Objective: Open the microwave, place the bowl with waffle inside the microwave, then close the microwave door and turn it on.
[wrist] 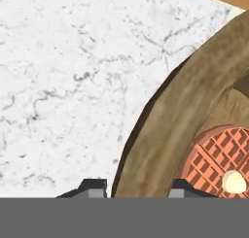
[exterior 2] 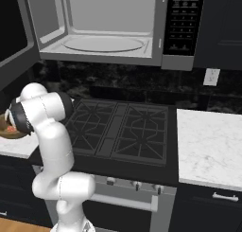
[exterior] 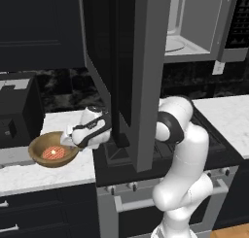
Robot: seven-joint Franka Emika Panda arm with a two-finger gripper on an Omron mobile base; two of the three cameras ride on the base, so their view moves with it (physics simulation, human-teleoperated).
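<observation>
White marble tabletop point(exterior: 58, 176) runs left of the black stove point(exterior 2: 123, 131), and that stove is our landmark. Nearest us, the arm rises in front of the stove's knobs, bends at a dark elbow above its front edge, then reaches leftward and down over the tabletop. At its end we see the tool point(exterior: 68, 139) at the right rim of the bowl point(exterior: 41, 154), which sits on the tabletop just left of the stove. In the hand view one fingertip point(wrist: 92, 187) stands outside the wooden wall and the other inside, so the tool straddles the rim; whether it presses, we cannot tell. The waffle point(wrist: 216, 161) lies in the bowl's middle. Above the stove, the microwave point(exterior 2: 108, 32) stands with its cavity bare, and the microwave door point(exterior: 129, 62) swung out leftward.
</observation>
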